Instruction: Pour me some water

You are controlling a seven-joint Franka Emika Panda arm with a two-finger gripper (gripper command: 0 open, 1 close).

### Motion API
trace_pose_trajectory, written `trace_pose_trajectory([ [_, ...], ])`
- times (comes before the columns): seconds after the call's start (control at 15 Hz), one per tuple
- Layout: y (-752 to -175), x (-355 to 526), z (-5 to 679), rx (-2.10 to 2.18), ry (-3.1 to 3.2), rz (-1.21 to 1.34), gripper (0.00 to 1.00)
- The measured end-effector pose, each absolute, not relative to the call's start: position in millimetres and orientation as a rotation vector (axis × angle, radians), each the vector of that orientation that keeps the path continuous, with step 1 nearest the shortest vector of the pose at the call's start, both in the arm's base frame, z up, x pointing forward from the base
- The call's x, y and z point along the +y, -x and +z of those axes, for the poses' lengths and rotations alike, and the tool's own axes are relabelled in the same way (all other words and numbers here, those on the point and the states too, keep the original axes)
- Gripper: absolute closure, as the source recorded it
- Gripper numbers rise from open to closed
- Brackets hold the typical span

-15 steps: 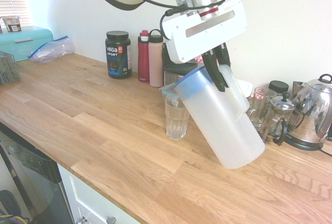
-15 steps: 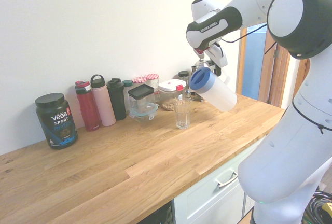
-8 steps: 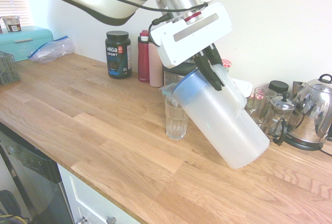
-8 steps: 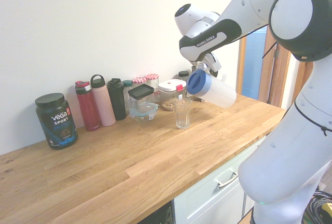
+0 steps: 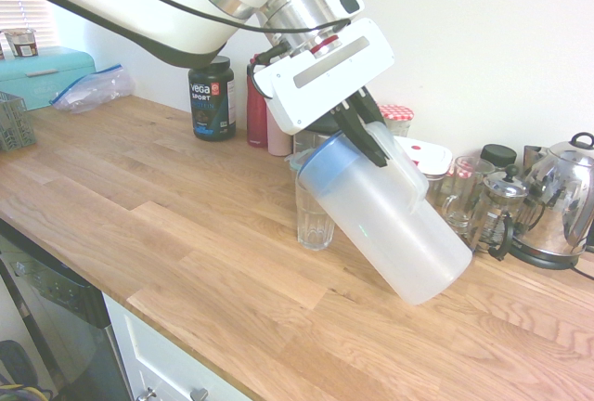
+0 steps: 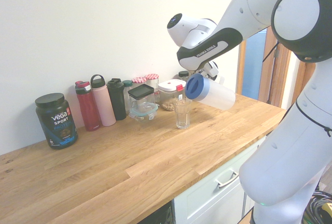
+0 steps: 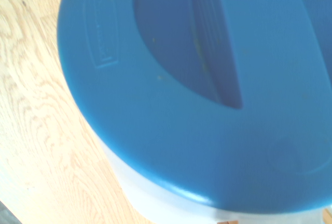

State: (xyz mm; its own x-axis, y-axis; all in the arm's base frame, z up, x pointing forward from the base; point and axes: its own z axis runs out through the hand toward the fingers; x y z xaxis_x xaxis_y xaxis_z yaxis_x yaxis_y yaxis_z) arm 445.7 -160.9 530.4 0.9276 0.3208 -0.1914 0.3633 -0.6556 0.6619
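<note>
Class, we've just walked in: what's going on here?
The robot's gripper is shut on the handle of a frosted jug with a blue lid, holding it tipped above the counter. The lid end is by a clear glass standing upright there. No stream of water shows.

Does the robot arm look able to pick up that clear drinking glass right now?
Probably not: its fingers are shut on the handle of the jug, and the tilted jug's lid hangs by the top of the glass.
</note>
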Motion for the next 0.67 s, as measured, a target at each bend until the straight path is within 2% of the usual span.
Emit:
trace_pose_trajectory([
  [0.67,-461.5,-162.2,534.5,0.412,-2.318,-0.031,1.0],
])
